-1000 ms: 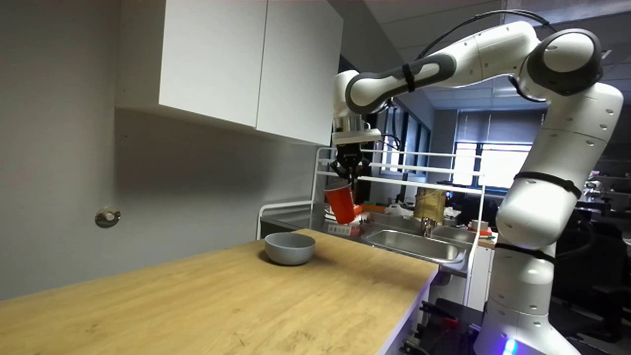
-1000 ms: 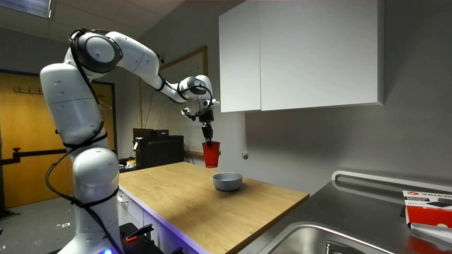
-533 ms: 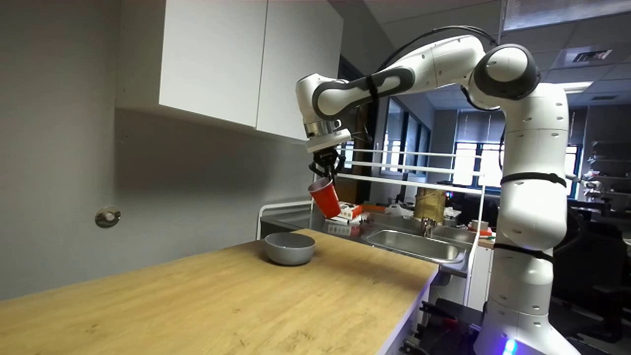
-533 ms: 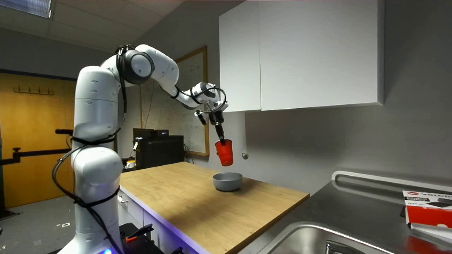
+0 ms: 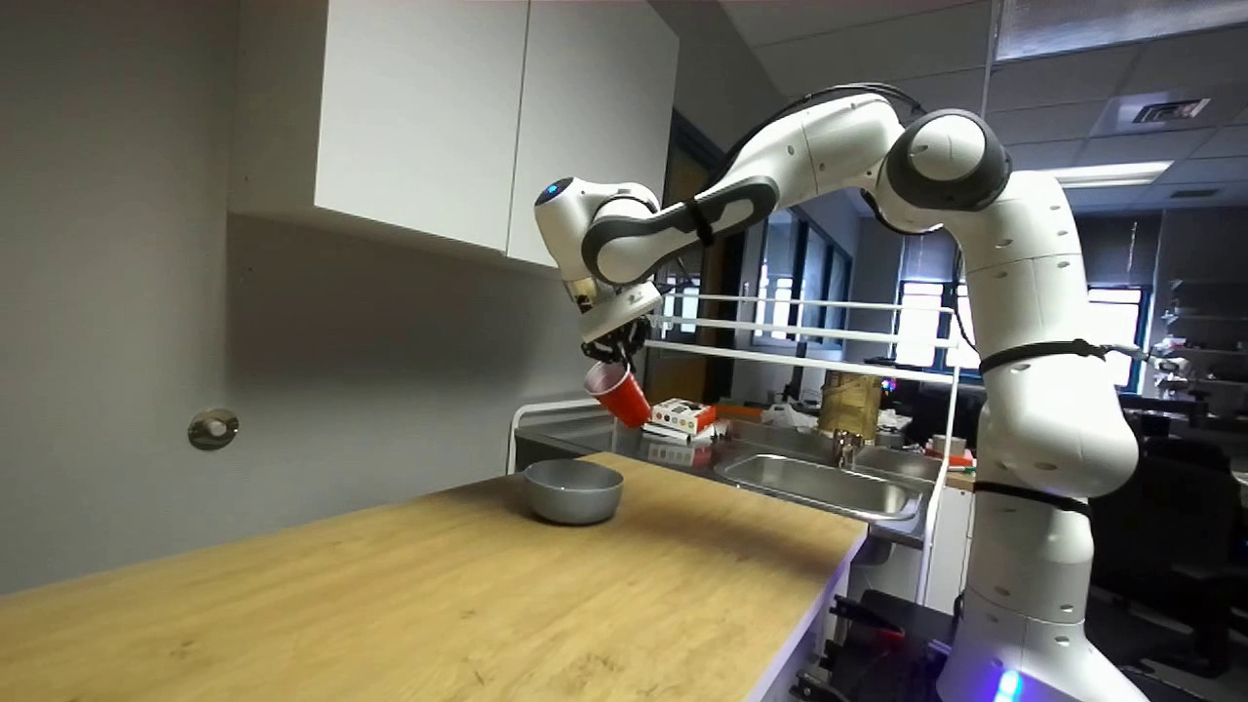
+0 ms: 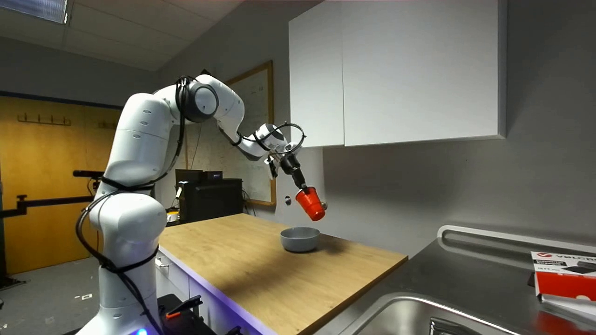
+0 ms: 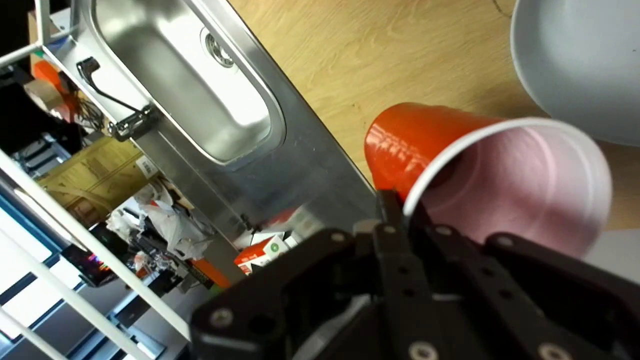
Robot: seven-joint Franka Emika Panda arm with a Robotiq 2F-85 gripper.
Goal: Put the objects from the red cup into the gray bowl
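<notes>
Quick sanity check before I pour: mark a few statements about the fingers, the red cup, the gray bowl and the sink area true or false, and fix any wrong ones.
1. The gray bowl stands on the wooden tabletop. True.
2. The fingers grip the red cup at its rim. True.
3. The red cup hangs straight upright. False: it is tilted, its rim higher than its base.
4. A red-and-white box lies near the sink. True.
5. The red cup touches the gray bowl. False: both exterior views show a gap between them, with the red cup higher.
</notes>
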